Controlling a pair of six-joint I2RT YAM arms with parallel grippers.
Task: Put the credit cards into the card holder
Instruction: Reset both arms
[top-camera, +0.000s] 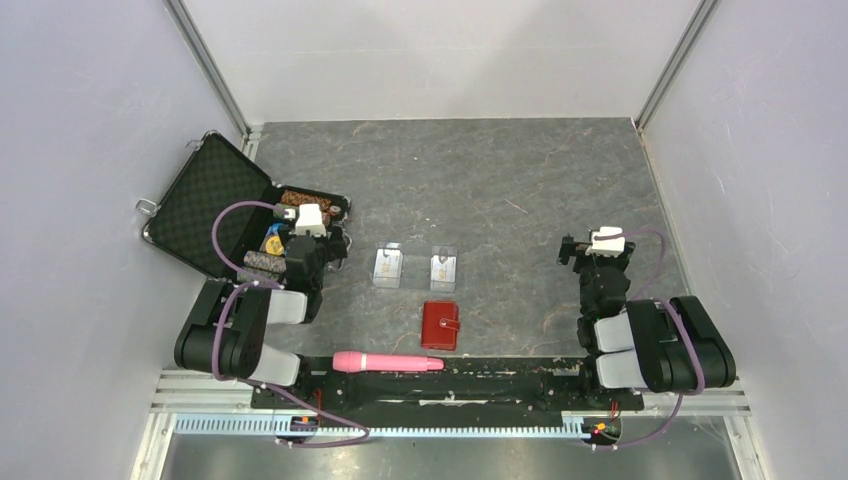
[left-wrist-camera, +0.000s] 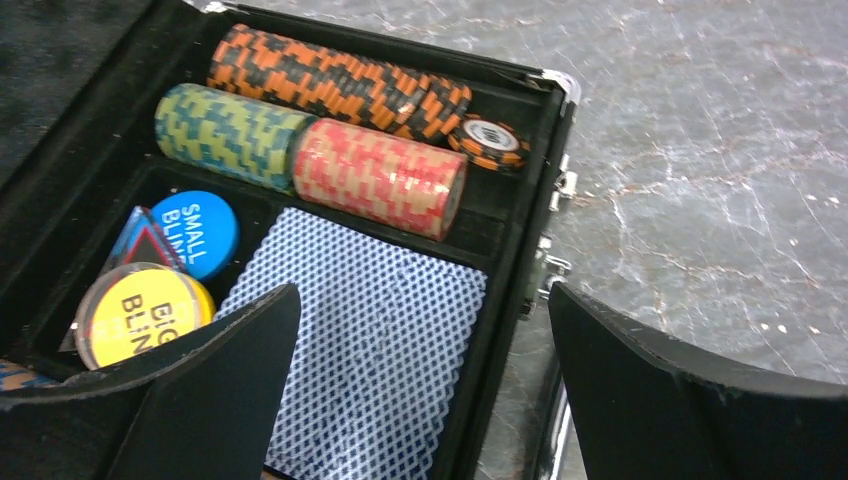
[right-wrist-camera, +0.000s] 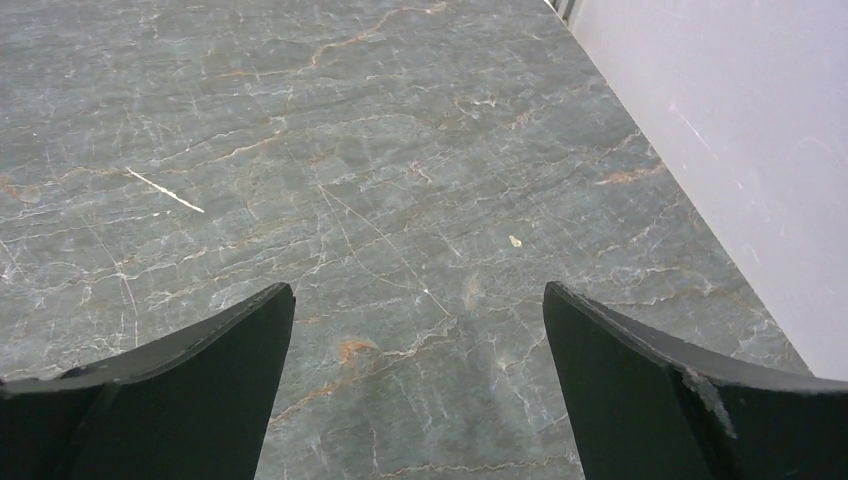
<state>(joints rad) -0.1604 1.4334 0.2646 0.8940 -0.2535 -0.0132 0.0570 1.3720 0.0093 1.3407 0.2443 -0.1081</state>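
Note:
Two grey-blue credit cards (top-camera: 388, 266) (top-camera: 443, 266) lie side by side at the table's middle, each on a half of a clear plastic case. The red card holder (top-camera: 440, 325) lies folded shut just in front of them. My left gripper (top-camera: 322, 232) (left-wrist-camera: 422, 300) is open over the right edge of the chip briefcase, left of the cards, with nothing between its fingers. My right gripper (top-camera: 590, 250) (right-wrist-camera: 415, 295) is open above bare table, well to the right of the cards. Neither wrist view shows the cards or the card holder.
An open black briefcase (top-camera: 215, 205) at the left holds rows of poker chips (left-wrist-camera: 340, 90), blind buttons (left-wrist-camera: 195, 230) and a blue-patterned card deck (left-wrist-camera: 370, 340). A pink cylindrical thing (top-camera: 385, 361) lies at the near edge. White walls enclose the table.

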